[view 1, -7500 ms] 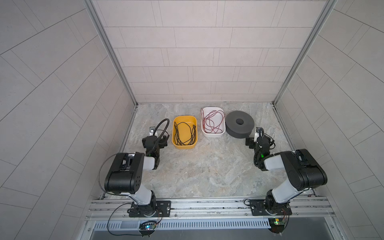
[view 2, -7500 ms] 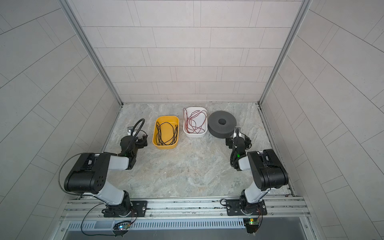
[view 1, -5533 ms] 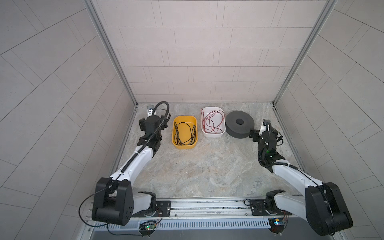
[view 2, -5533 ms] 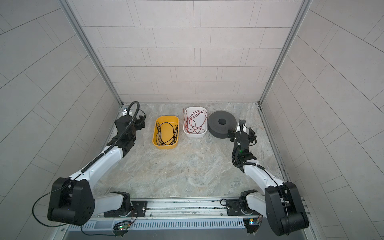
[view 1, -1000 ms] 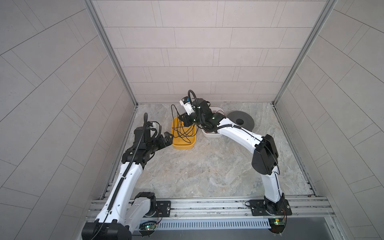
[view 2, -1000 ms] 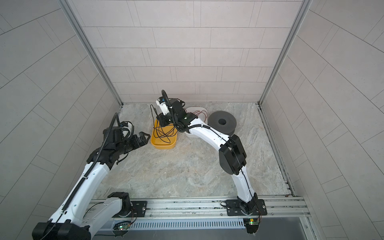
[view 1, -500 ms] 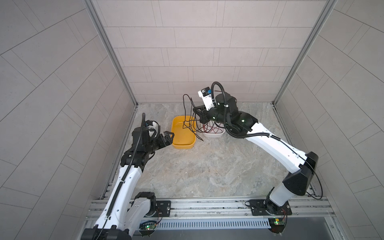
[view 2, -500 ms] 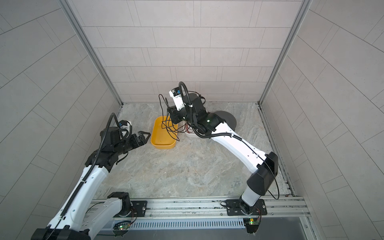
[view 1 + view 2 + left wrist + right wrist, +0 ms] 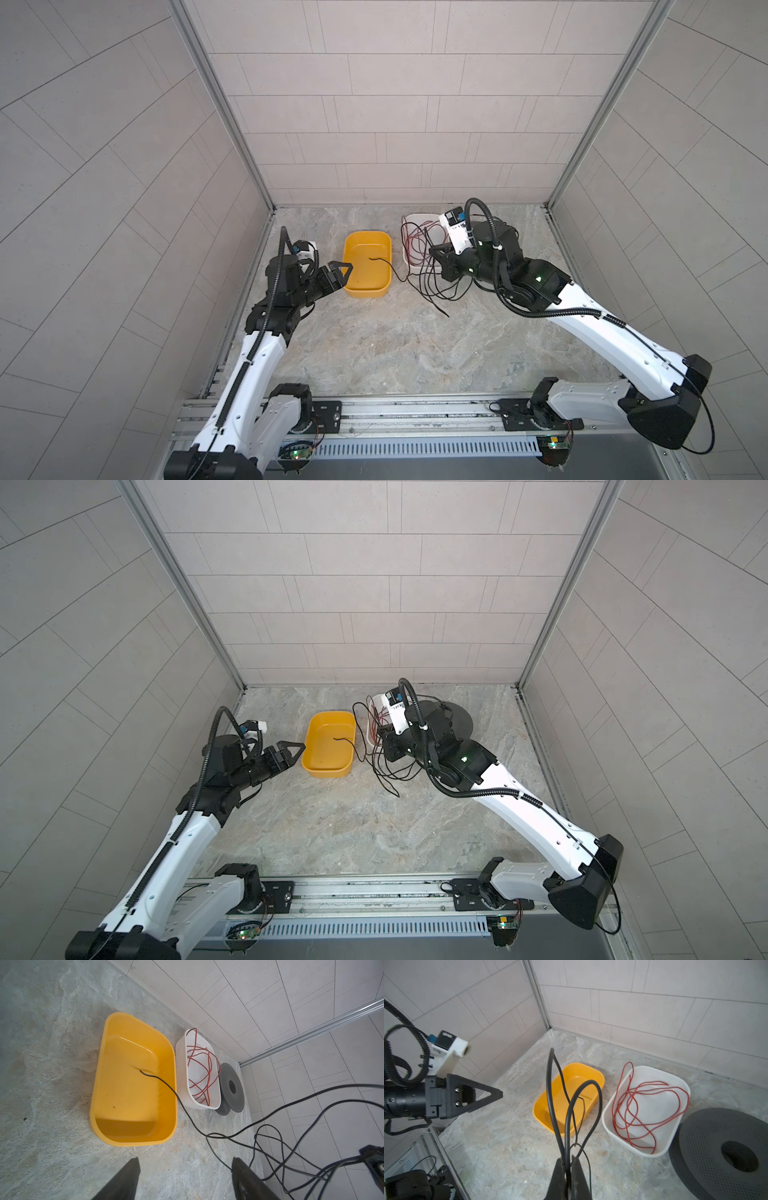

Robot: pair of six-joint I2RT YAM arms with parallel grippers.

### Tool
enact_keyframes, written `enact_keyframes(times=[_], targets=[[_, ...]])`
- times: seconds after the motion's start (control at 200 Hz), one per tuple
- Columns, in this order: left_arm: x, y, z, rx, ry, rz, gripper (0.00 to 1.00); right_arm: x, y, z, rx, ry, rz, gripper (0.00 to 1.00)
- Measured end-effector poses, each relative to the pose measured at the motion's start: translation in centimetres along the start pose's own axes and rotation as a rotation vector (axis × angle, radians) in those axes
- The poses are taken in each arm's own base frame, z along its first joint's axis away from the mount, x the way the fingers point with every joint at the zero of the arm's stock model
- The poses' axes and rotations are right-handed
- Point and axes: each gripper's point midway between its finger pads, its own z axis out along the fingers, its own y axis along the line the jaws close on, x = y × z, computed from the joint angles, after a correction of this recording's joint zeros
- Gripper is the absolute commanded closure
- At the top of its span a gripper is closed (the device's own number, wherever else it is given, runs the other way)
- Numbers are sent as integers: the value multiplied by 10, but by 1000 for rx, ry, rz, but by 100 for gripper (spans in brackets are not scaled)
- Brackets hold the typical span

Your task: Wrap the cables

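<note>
We're at pickup: right fingers [image 9: 557, 1178] pinch the cable [image 9: 547, 1084], tail in the tub [image 9: 365, 282]; next our wide left fingers [image 9: 481, 1089] should catch it.

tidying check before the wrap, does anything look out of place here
The black cable, pinched in the right end effector, hangs in loose tangled loops down to the table, with one end trailing inside the yellow tub. Nothing looks spilled or damaged.

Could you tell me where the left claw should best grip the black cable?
Probably the single strand of the cable running out of the tub toward the right claw, which holds the loops. The left claw, open beside the tub, can come across it, jaws straddling that strand.
</note>
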Motion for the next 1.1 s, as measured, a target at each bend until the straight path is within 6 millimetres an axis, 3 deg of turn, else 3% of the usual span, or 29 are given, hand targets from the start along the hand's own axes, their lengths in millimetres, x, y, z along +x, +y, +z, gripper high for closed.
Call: enact_keyframes(times=[0.28,0.55,0.771,1.101], targets=[[40,-19,19,71,87,-123,18,37,-36,-20,79,16,43,100],[68,-39,32,78,98,-263,16,72,-95,-35,212,23,162,100],[104,-20,58,-56,100,-357,15,119,-113,-30,256,109,198,100],[138,0,107,-198,107,-366,16,143,-122,-32,279,141,208,100]])
